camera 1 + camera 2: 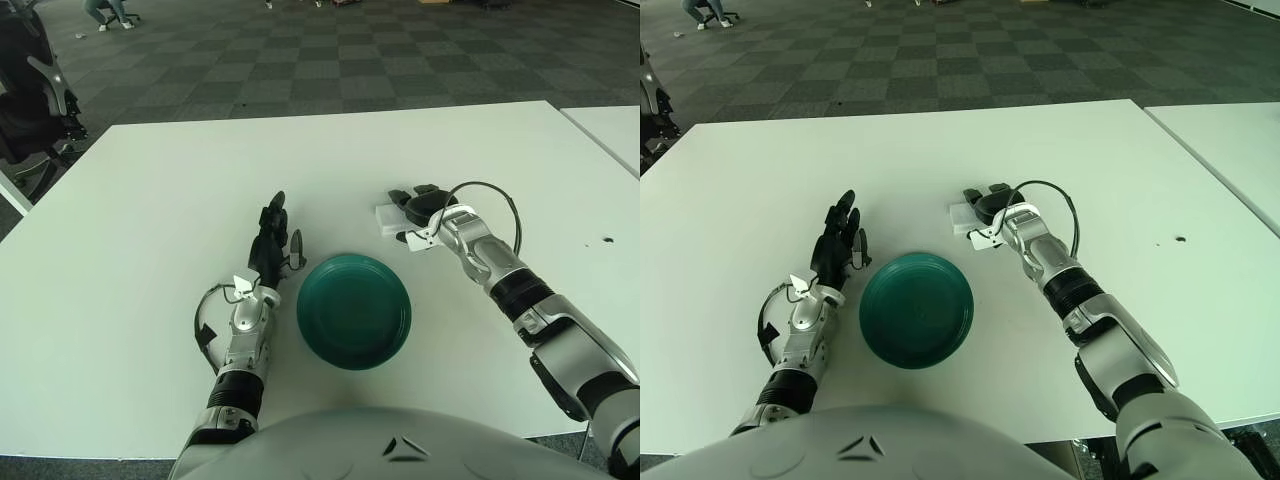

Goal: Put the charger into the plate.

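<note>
Item, white charger (389,219): a small flat block on the white table (150,200), just beyond and to the right of the dark green plate (353,309), not yet lifted. Right hand (418,212): set over the charger's right edge with fingers still spread open around it, whether a firm grip is made cannot be told; left hand (271,243): idle just left of the plate, fingers extended and holding nothing. Step in hand, judged: the grasp; next move calls for a secure pinch, a lift, then a short carry back to the plate
</note>
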Motion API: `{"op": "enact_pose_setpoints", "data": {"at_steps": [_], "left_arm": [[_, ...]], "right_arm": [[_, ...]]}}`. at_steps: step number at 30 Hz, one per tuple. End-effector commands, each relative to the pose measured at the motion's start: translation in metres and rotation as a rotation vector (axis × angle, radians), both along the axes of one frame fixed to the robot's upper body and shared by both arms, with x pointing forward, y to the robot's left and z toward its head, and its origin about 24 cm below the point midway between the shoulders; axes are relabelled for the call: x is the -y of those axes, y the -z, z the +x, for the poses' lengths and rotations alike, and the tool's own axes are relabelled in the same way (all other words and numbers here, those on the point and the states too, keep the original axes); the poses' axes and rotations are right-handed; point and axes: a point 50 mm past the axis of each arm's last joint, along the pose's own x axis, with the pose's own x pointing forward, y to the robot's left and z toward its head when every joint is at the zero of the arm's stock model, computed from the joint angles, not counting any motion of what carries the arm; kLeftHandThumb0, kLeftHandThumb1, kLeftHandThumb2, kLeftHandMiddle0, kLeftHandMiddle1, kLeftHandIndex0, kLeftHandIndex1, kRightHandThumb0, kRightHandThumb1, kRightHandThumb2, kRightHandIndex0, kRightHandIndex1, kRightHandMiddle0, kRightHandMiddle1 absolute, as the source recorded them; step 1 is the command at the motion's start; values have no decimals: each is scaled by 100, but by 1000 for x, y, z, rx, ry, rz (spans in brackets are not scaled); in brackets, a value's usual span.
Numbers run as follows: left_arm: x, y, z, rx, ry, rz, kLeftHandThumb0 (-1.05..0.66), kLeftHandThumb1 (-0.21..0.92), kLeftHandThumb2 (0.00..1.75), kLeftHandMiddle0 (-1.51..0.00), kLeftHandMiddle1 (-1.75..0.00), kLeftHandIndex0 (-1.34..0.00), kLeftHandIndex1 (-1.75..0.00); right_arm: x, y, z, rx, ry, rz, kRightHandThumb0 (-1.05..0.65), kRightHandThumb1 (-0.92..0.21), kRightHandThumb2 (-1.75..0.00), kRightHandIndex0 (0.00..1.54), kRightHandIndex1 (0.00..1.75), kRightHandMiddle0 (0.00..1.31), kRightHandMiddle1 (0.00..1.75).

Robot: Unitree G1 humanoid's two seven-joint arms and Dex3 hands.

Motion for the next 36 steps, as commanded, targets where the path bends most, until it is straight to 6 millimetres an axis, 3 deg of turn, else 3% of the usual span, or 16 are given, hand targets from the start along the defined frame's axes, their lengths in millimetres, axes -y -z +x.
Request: {"op": "enact_pose_setpoints", "data": {"at_steps": [1,14,18,27,32,36], "left_arm": [[30,56,-55,-307,-1,-107,-89,92,87,-15,0,0,-35],[46,51,-52,-279,27,-120,-84,92,93,-17,-1,0,-35],[49,50,-51,-275,11,-138,-83,92,95,-18,-1,0,-41],[51,45,-51,-246,-57,-181,-81,92,95,-20,-2,0,-55],[48,42,-51,-215,-120,-226,-80,92,94,-22,-2,0,-60],[44,41,-51,-195,-175,-268,-79,92,93,-22,-2,0,-60]], "right_arm": [[10,-1,-2,-72,11,-96,-105,-92,-106,13,2,0,0],[31,-4,-5,-188,-35,-263,-105,-92,-105,24,7,0,0],[38,3,-11,-270,-34,-307,-105,-92,-101,23,6,0,0],[32,78,-14,-220,-17,-355,-105,-92,-95,22,5,0,0],[34,101,-28,-132,-11,-335,-105,-92,-96,23,5,0,0],[33,106,-31,-76,-3,-319,-105,-92,-96,20,4,0,0]]}}
